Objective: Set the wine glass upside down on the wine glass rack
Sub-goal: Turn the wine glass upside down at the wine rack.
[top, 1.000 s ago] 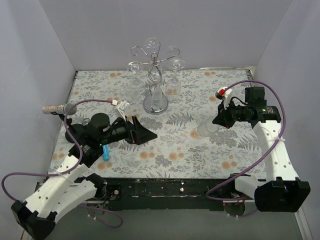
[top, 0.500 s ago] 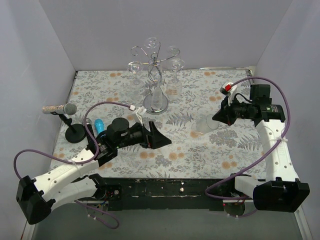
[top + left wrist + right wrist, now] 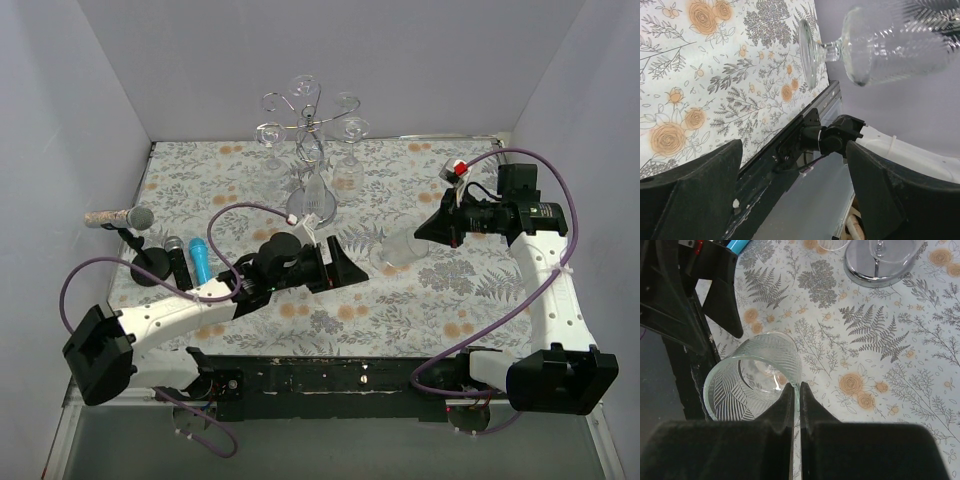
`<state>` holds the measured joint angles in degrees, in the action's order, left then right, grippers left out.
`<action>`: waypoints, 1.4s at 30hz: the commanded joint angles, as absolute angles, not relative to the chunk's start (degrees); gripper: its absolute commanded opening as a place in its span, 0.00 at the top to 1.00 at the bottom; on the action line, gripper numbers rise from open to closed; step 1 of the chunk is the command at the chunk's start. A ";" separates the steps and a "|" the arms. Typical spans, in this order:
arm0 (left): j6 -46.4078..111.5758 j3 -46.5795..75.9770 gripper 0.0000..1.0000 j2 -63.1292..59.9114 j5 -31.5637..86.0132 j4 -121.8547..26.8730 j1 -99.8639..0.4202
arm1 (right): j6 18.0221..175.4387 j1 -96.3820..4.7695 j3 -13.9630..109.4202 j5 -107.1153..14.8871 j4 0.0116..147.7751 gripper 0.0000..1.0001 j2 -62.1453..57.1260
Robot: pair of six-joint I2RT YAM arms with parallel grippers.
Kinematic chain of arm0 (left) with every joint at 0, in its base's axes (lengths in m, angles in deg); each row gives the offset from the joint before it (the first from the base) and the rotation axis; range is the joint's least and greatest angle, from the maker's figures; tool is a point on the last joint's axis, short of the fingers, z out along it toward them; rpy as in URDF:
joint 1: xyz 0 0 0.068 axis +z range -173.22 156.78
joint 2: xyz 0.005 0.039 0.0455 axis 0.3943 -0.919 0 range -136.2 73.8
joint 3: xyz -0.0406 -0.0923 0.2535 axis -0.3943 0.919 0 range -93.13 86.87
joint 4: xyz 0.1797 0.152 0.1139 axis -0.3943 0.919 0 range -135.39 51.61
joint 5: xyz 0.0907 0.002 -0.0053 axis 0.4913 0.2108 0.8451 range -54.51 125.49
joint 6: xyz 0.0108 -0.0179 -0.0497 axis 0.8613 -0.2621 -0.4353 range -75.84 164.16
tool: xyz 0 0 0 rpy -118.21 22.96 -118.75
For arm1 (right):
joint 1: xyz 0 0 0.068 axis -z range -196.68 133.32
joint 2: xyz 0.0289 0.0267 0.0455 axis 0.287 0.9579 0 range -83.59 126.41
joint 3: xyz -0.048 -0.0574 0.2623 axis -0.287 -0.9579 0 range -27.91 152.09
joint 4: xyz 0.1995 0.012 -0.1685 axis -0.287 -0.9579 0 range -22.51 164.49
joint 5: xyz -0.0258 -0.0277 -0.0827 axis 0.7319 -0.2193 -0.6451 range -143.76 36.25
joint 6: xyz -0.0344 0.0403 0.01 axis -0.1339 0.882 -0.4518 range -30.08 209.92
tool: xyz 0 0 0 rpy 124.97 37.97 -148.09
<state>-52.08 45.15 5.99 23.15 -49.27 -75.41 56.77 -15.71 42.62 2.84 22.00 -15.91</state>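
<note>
The glass [image 3: 393,252] hangs in the air right of centre in the top view, lying on its side over the floral cloth [image 3: 470,310]. Its mouth faces the right arm, and its stem and foot point toward the middle of the frame. The right gripper [image 3: 797,390] is clamped on the rim with the thin wall of the bowl pinched between its fingers. That grip carries the glass and leaves the stem and foot bare. The left gripper [image 3: 348,268] sits just left of the foot with its jaws wide apart, aimed at the glass. In its wrist view the foot and bowl float in the upper right, ahead of the fingers and not yet between them. This reads as a handover being set up. A rim grip probably cannot slide the foot into the wire curls, so the free arm looks lined up to take the stem and let the glass be turned bowl-down. The rack [image 3: 311,150] stands at top centre near the back edge of the cloth, well apart from the held glass. Other clear glasses are gathered around its pole, though the pictures do not show which of them hang from it. Near the left edge a mic [image 3: 128,217] on a round stand and a blue tube [image 3: 200,260] lie clear of both arms.
</note>
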 commanded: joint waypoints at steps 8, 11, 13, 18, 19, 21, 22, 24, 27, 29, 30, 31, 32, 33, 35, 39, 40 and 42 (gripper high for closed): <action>-54.63 36.25 0.31 -3.89 30.12 -52.86 -77.45 | 58.10 -15.62 44.16 9.17 24.04 0.99 -17.41; -54.45 35.63 0.36 -5.04 30.82 -53.12 -77.45 | 58.10 -15.62 44.17 9.17 24.04 0.99 -17.50; -54.10 35.11 0.46 -5.74 31.00 -53.30 -77.45 | 58.10 -15.62 43.99 9.44 24.04 0.99 -17.50; -53.13 33.17 0.51 -7.32 31.27 -53.12 -77.45 | 58.10 -15.62 43.90 9.44 24.04 0.99 -17.50; -53.04 32.91 0.51 -7.67 31.18 -53.21 -77.45 | 58.01 -15.62 43.73 9.53 24.13 0.99 -17.58; -52.96 32.29 0.51 -8.20 30.83 -53.38 -77.45 | 58.10 -15.62 43.55 9.53 24.13 0.99 -17.67; -52.87 32.29 0.55 -8.55 30.57 -53.56 -77.45 | 58.01 -15.62 43.38 9.44 24.21 0.99 -17.76; -52.78 31.76 0.64 -9.08 30.30 -53.65 -77.54 | 58.10 -15.54 43.20 9.44 24.22 0.99 -17.85; -52.25 31.67 0.78 -9.52 30.04 -53.82 -77.45 | 58.01 -15.62 43.11 9.35 24.30 0.99 -17.94; -51.90 31.76 0.92 -9.44 30.04 -54.09 -77.45 | 58.01 -15.62 42.94 9.44 24.30 0.99 -18.11; -51.29 31.93 1.00 -9.26 30.04 -54.18 -77.36 | 57.75 -15.62 42.76 9.44 24.30 0.99 -18.20; -50.85 31.94 1.00 -9.09 30.21 -54.18 -77.45 | 57.49 -15.62 42.58 9.35 24.22 0.99 -18.46; -50.50 32.02 1.00 -8.91 30.30 -54.35 -77.45 | 57.14 -15.62 42.15 9.18 24.22 0.99 -18.64; -50.15 32.37 1.00 -8.65 30.47 -54.70 -77.36 | 56.96 -15.62 41.97 9.26 24.13 0.99 -18.64; -49.79 33.60 1.00 -7.68 31.44 -55.23 -77.36 | 56.61 -15.62 41.27 9.09 24.21 0.99 -19.16; -48.30 35.45 1.00 -5.84 33.55 -54.79 -77.45 | 55.29 -15.62 39.69 8.21 24.04 0.96 -19.78; -47.78 35.80 1.00 -5.22 34.07 -54.70 -77.36 | 54.68 -15.62 39.16 7.95 23.95 0.93 -20.13; -47.07 36.50 1.00 -4.34 34.69 -54.27 -77.36 | 53.62 -15.62 37.67 7.51 24.04 0.87 -20.57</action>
<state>-50.92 34.88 -8.48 30.51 -54.49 -77.46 55.02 -15.47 39.25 5.12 23.97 -18.40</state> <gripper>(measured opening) 0.045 0.087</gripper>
